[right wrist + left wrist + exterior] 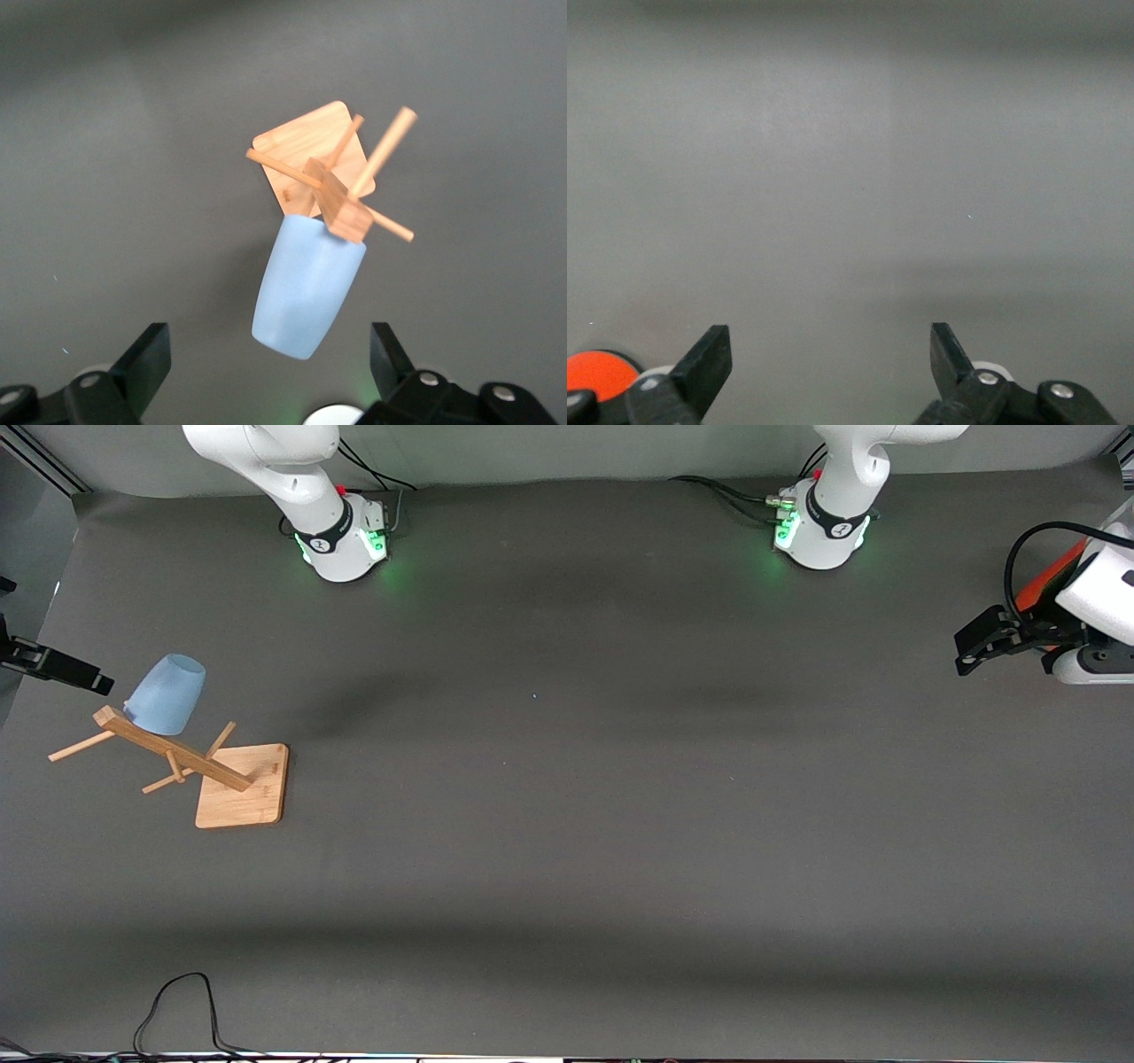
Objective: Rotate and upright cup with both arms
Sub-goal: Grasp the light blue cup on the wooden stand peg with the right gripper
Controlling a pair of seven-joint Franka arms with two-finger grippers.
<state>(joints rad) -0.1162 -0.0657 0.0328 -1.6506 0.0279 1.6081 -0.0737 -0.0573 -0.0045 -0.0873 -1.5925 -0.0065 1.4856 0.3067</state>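
**Desk:** What sits at the right arm's end of the table?

**Photographer:** A bamboo-coloured wooden mug rack [226, 775]: a flat square base with rounded corners, a squared central post, and thin round pegs sticking out at angles. The cup [166, 694], a small pale blue tumbler with smooth, matte, slightly tapered walls and no handle, hangs upside down on one of the upper pegs, mouth against the post and closed bottom pointing away, tilted. In the right wrist view the cup [306, 285] shows as a rounded blue cone hanging off the rack [323, 168].

**Desk:** And the grippers?

**Photographer:** The right gripper [266, 359] is over the cup and rack, its black angular fingers [149, 359] spread wide on either side of the tumbler, touching nothing. In the front view only a black part of it [55, 666] pokes in at the frame's edge, just beside the cup. The left gripper [830, 354] waits over bare mat at the left arm's end of the table, well apart from the rack, fingers [709, 359] likewise parted and empty. In the front view it [979, 646] hangs black beneath a white wrist with an orange part.

**Desk:** The surface?

**Photographer:** A dark grey, faintly fibrous mat [567, 824] covering the table. Both white arm bases glow green along its upper edge, and a thin black cable [182, 1005] loops at the edge nearest the front camera.
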